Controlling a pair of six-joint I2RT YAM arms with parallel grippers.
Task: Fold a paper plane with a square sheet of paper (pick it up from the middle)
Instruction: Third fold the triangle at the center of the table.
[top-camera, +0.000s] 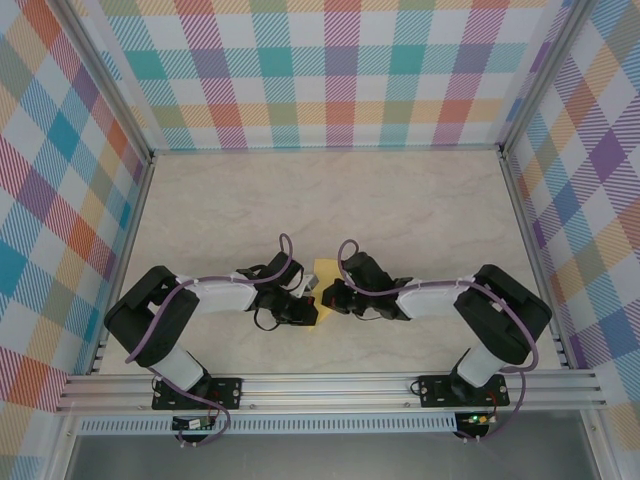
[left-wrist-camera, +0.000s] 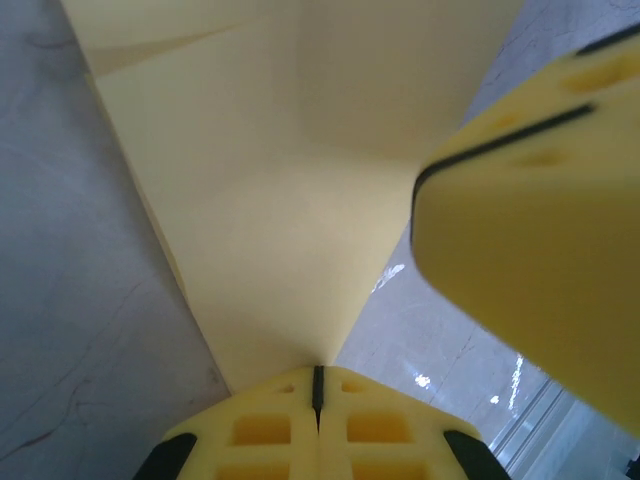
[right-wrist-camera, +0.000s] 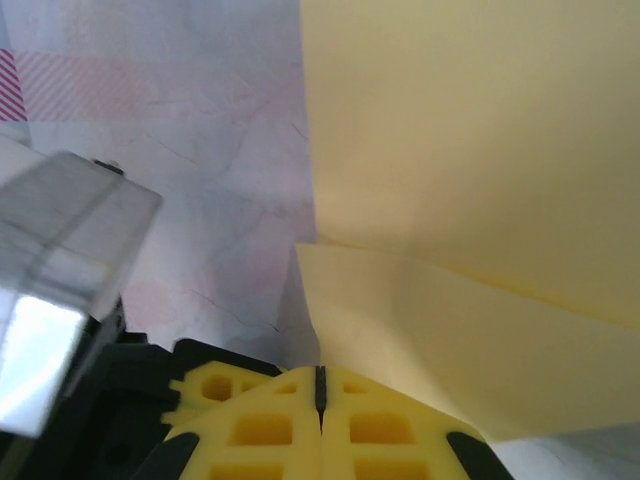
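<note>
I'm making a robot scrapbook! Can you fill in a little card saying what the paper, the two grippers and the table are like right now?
Paper: square sheet of paper, pale yellow, bent, with a crease showing
Left gripper: shut, pinching the paper
Right gripper: shut, pinching the paper too
Where: between the two grippers, over the near middle of the table
Table: pale, marble look
Walls: colourful checks
Plane done: not yet, no pointed dart shape
</note>
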